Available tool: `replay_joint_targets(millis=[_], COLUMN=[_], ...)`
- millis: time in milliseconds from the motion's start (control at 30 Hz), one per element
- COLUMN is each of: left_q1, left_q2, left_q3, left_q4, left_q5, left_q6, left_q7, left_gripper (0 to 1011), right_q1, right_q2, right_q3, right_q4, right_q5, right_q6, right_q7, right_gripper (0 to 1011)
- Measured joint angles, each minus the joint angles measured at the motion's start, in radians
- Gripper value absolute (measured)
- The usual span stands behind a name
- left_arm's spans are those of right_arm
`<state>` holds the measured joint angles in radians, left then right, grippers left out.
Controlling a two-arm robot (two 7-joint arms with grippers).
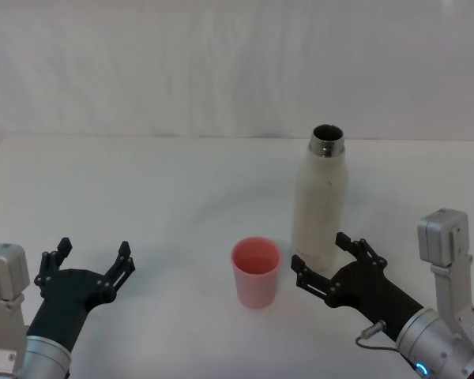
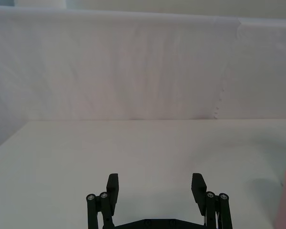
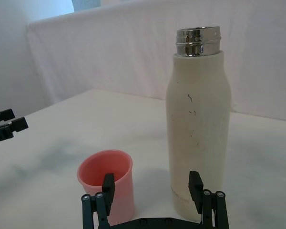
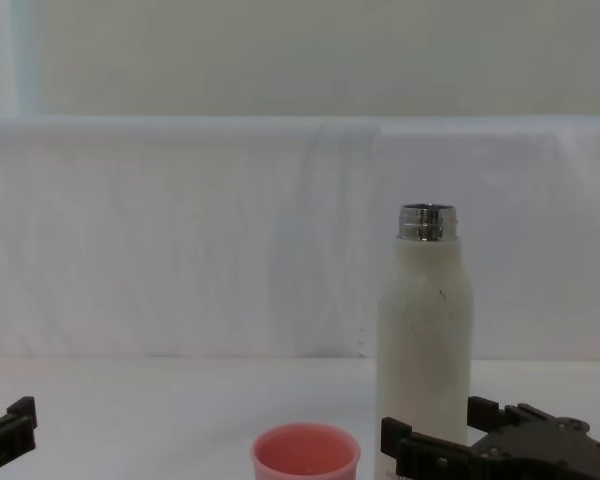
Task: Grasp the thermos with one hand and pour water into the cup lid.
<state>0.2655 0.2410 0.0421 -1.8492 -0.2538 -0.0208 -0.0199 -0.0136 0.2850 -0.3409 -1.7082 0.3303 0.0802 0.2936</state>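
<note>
The cream-white thermos (image 1: pixel 319 201) stands upright and uncapped at the table's right of centre, its steel neck open (image 3: pixel 198 119) (image 4: pixel 424 340). The pink cup lid (image 1: pixel 257 272) stands upright just to its left and nearer me (image 3: pixel 107 183) (image 4: pixel 306 456). My right gripper (image 1: pixel 325 259) is open, low over the table, right in front of the thermos base, fingers apart from the bottle (image 3: pixel 152 183) (image 4: pixel 438 432). My left gripper (image 1: pixel 94 254) rests open at the near left, holding nothing (image 2: pixel 154 187).
The white table (image 1: pixel 158 197) stretches bare to the left and back. A white cloth backdrop (image 1: pixel 221 63) closes the far edge. The left gripper's fingertips (image 3: pixel 7 125) show far off beside the table's left part.
</note>
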Motion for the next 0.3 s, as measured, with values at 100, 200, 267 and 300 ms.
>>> replay_joint_targets(millis=[100, 200, 267, 300], left_q1=[0.0, 0.0, 0.0, 0.0], left_q2=[0.0, 0.0, 0.0, 0.0], left_q3=[0.0, 0.0, 0.0, 0.0], left_q4=[0.0, 0.0, 0.0, 0.0], left_q5=[0.0, 0.0, 0.0, 0.0], left_q6=[0.0, 0.0, 0.0, 0.0], left_q7=[0.0, 0.0, 0.0, 0.0], left_gripper=[1001, 1001, 1001, 1001], right_q1=[0.0, -0.001, -0.001, -0.001], right_q2=[0.0, 0.0, 0.001, 0.001], right_q3=[0.0, 0.001, 0.001, 0.001], right_q4=[-0.001, -0.001, -0.001, -0.001], right_q5=[0.0, 0.0, 0.0, 0.0], right_q6=[0.0, 0.001, 0.001, 0.001], right_q7=[0.0, 0.0, 0.0, 0.0], right_gripper=[1001, 1001, 1001, 1001])
